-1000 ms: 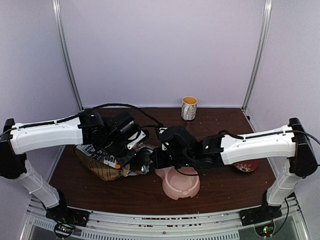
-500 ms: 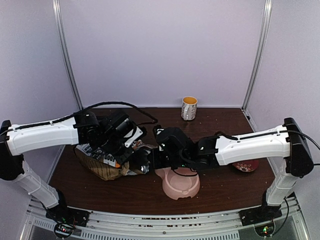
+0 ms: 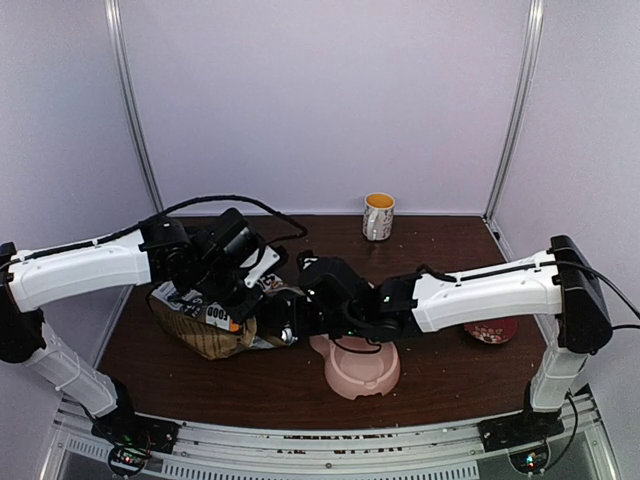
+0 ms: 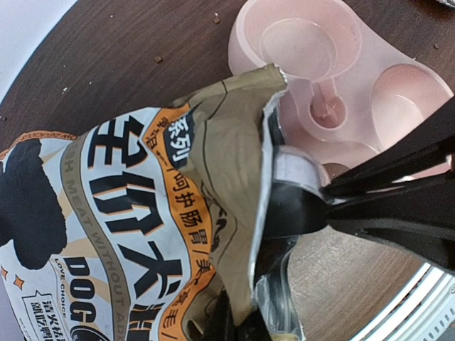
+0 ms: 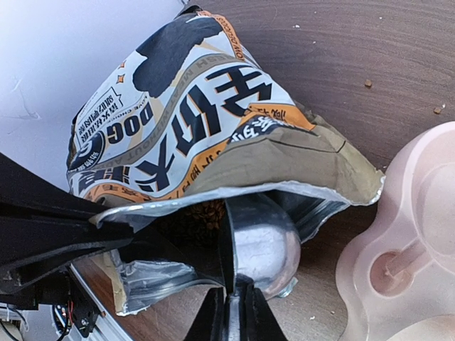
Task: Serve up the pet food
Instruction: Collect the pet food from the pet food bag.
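Observation:
A brown paper food bag [image 3: 200, 328] with a printed label lies on its side, its foil-lined mouth facing the pink double bowl [image 3: 362, 372]. My left gripper [image 4: 240, 325] is shut on the rim of the bag's [image 4: 142, 213] mouth and holds it open. My right gripper [image 5: 234, 318] is shut on the handle of a shiny silver scoop [image 5: 259, 241], and the scoop's bowl sits inside the bag's mouth. The pet food [image 5: 210, 213] shows as brown pellets deep in the bag [image 5: 185, 121], just left of the scoop. Both wells of the pink bowl [image 4: 398, 99] look empty.
A white and yellow mug [image 3: 378, 216] stands at the back of the table. A red dish [image 3: 492, 331] lies at the right, partly under my right arm. A few loose pellets [image 5: 367, 83] are scattered on the dark wood.
My right arm has moved slightly left, with the scoop still at the bag's mouth. The left arm has shifted slightly left, still holding the bag.

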Tool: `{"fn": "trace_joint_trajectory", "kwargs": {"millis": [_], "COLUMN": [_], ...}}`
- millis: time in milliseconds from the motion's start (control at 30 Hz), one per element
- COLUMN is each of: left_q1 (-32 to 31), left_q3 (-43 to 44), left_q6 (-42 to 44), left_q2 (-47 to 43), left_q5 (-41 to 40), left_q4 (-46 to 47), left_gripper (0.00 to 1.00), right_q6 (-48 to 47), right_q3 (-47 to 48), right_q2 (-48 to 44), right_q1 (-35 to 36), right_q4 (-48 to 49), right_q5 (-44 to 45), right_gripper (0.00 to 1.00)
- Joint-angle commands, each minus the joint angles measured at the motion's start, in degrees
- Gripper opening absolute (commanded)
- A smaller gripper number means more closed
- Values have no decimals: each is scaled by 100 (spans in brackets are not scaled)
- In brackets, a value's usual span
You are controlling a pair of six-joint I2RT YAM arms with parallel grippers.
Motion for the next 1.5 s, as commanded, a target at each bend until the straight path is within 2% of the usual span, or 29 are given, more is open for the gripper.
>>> {"fn": "trace_joint_trajectory", "kwargs": {"millis": [0,333,700,1100,1467], "left_q1": [141,198,235,337,392], "left_q3": [324,322,287,278,274], "left_q6": [-77,-73,-75,-103,-111], "left_q2": [-129,-205,-344,-366,-340], "left_q5": [38,163,256,302,338], "left_q4": [533,543,542,562,582], "left_gripper": [0,0,0,0,0], "right_q6": [30,-163,-233,-320,-273], "right_q3": [367,934,1615,2259,2115], "right_q2": [283,1020,1959,2725,2672], "right_q1": [30,49,32,36,13], "right_q4": [288,242,-30,44,921], "right_q5": [224,383,58,-1197,-2304], "right_gripper": [0,0,0,0,0]}}
